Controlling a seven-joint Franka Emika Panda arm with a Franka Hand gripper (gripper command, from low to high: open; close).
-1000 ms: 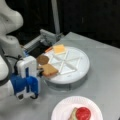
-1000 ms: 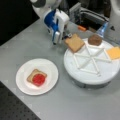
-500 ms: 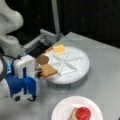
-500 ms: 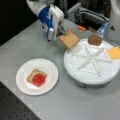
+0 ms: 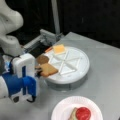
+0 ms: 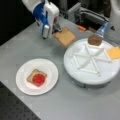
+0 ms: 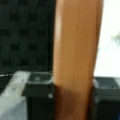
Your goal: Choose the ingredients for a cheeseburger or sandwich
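My gripper [image 6: 57, 29] is shut on a tan-brown toast square [image 6: 65, 36], held edge-on just off the left rim of the white divided tray [image 6: 82, 76]. In the wrist view the toast [image 7: 75, 50] stands as a tall orange-brown slab between the two dark fingers [image 7: 37, 86]. In a front view the gripper [image 5: 37, 71] holds the same toast [image 5: 48, 69] by the tray's rim [image 5: 75, 75]. A dark brown patty [image 6: 95, 40] and a yellow cheese square [image 6: 114, 53] lie in the tray. The sandwich [image 6: 37, 78], a toast with a red tomato disc on it, sits on the round white plate [image 6: 51, 72].
In a front view the patty [image 5: 42, 59] and cheese [image 5: 59, 48] lie at the tray's far side, and the plate [image 5: 65, 108] sits at the bottom. A grey metal fixture [image 6: 87, 15] stands behind the tray. The table is grey, with a dark perforated mat [image 6: 15, 110] at its corner.
The gripper has lifted the toast square out of the tray and carried it a little off the rim, away from the tray's centre. The plate's pile has not moved.
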